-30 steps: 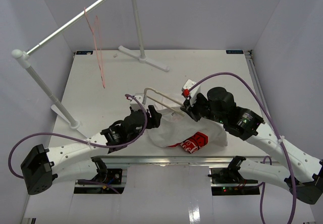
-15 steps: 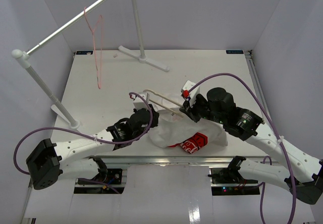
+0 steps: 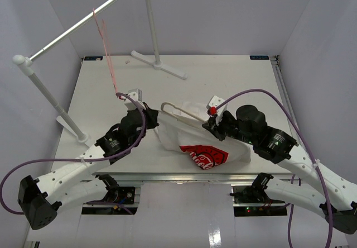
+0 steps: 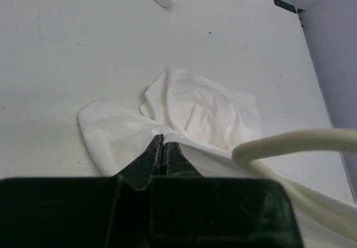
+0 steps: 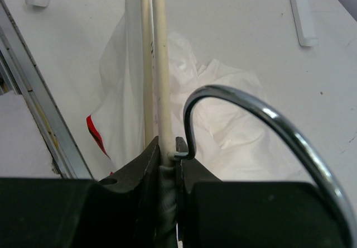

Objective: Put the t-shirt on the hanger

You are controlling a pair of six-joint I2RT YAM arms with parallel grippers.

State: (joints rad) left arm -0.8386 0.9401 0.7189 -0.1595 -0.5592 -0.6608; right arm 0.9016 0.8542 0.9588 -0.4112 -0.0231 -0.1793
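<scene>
The white t-shirt [image 3: 181, 133] lies bunched near the table's front edge, its red logo patch [image 3: 204, 156] facing up. The beige hanger [image 3: 179, 110] rests partly inside the cloth. My left gripper [image 3: 153, 123] is shut on the t-shirt's ribbed edge at the cloth's left side; the left wrist view shows the closed fingertips [image 4: 163, 142] pinching that hem, the hanger bar [image 4: 295, 142] just to the right. My right gripper [image 3: 210, 124] is shut on the hanger [image 5: 161, 75] at the base of its metal hook [image 5: 268, 115], over the t-shirt [image 5: 223, 108].
A white clothes rack stands at the back left, one foot [image 3: 159, 64] behind the arms and another [image 3: 72, 127] at the left. A thin pink wire hanger [image 3: 107, 49] dangles from its rail. The table's metal front rail [image 3: 184, 176] runs just below the shirt.
My left gripper has shut on the shirt's edge and drawn back to the left, spreading the cloth and baring more of the red logo. The right gripper shifted slightly, still gripping the hanger.
</scene>
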